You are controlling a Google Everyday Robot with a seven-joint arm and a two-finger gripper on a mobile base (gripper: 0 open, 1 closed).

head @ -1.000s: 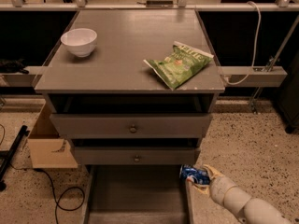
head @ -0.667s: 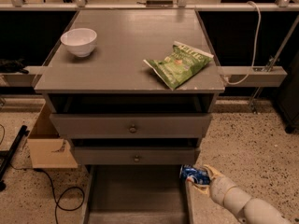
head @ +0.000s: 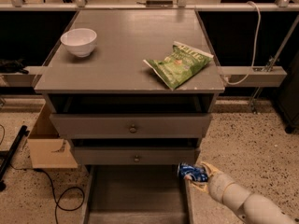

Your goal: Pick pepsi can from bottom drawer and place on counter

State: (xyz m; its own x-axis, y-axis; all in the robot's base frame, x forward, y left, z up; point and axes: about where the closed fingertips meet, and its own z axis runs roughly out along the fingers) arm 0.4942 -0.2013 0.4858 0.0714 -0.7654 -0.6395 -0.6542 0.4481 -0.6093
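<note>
one view: the gripper (head: pixel 198 175), low at the right, is clamped on the pepsi can (head: pixel 188 171), holding it on its side over the right wall of the open bottom drawer (head: pixel 135 197), probably to lift it clear. the counter (head: pixel 126 55) above offers bare room between white bowl (head: pixel 78 41) and green chip bag (head: pixel 180 63).

Smooth cream-white arm (head: pixel 245 202) of rounded tube segments; its tan-yellow gripper (head: pixel 198 175) sits around the pepsi can (head: pixel 188 171) at the right rim of the bottom drawer (head: pixel 135 195).
</note>
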